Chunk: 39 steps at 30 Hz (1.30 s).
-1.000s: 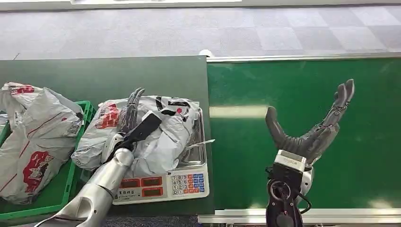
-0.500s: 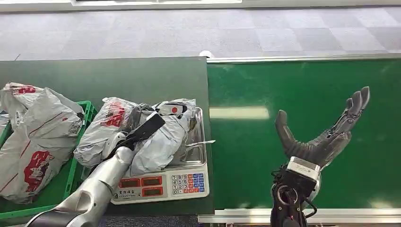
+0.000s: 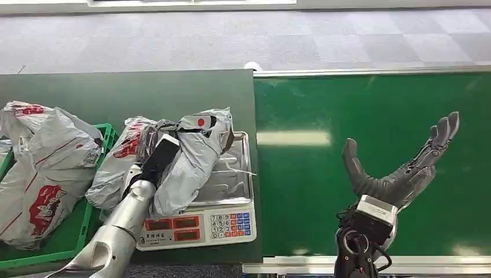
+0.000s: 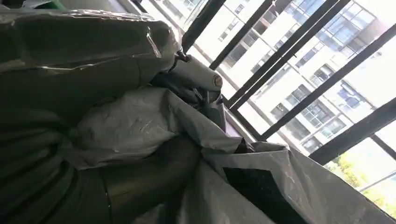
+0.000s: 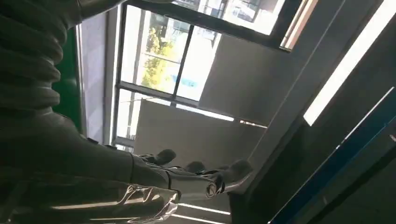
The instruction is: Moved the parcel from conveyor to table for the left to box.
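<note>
A grey plastic parcel (image 3: 191,156) with red and black print lies on the steel pan of a scale (image 3: 228,185), its right side lifted and bunched up. My left hand (image 3: 151,155) grips it from the left, the fingers buried in the wrapping. In the left wrist view the crumpled parcel (image 4: 154,126) wraps over my left hand (image 4: 93,140). My right hand (image 3: 399,165) hovers over the green conveyor belt (image 3: 359,104), fingers spread and nothing in it. The right wrist view looks along my right hand (image 5: 154,177) toward windows.
A green crate (image 3: 81,223) at the left holds more grey parcels (image 3: 40,162). The scale's keypad and red displays (image 3: 197,225) face me. The dark green table (image 3: 127,92) runs behind the scale, and the conveyor's metal rim (image 3: 370,70) borders the belt.
My left hand has closed on the parcel and pulled it up and leftward, baring more of the scale pan. My right hand has drifted right and slightly down over the belt.
</note>
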Each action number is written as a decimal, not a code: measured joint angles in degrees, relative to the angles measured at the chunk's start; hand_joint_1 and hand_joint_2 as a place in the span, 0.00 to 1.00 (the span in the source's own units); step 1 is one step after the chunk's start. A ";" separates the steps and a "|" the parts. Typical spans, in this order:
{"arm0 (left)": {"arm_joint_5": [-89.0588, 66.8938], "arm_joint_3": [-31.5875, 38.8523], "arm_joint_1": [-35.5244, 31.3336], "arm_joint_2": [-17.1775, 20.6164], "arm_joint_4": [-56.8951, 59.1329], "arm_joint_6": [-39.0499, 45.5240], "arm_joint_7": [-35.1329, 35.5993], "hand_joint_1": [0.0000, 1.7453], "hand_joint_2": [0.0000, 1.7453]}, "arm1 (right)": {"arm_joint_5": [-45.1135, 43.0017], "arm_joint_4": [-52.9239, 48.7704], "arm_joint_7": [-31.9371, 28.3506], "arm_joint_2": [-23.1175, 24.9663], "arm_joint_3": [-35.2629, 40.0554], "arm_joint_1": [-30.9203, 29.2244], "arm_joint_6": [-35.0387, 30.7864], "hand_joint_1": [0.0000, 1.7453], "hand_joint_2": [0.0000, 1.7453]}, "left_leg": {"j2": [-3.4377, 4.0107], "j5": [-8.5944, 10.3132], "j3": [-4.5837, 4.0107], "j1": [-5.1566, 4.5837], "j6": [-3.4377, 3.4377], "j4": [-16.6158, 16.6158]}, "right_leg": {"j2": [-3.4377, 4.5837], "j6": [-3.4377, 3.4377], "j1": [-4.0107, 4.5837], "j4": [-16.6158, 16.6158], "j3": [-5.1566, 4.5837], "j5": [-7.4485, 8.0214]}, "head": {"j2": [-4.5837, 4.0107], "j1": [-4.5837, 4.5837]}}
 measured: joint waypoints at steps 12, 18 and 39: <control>22.00 -4.27 18.02 -2.49 -37.38 11.39 -8.90 1.00 1.00 | -0.98 -1.04 -0.53 -0.46 -0.92 2.27 -1.62 0.00 1.00 | 0.07 -0.06 -0.31 0.01 -0.06 0.01 | 0.01 0.04 0.00 0.00 -0.37 -0.07 | 0.00 0.00; 23.03 -13.97 21.81 -1.05 -53.02 18.85 -8.90 1.00 1.00 | -1.49 -3.30 -1.14 -0.88 -1.92 4.71 -2.23 0.00 1.00 | -0.01 -0.07 -0.37 0.00 -0.05 0.01 | -0.03 0.02 0.00 -0.01 -0.34 -0.07 | 0.00 0.00; 12.76 12.67 15.87 -0.39 -65.15 22.25 -8.72 1.00 1.00 | -2.80 -3.80 -1.22 -1.34 -3.59 5.15 -1.03 0.00 1.00 | 0.31 0.09 -0.12 0.09 -0.28 -0.05 | 0.21 -0.23 0.09 0.13 -0.35 0.06 | 0.00 0.02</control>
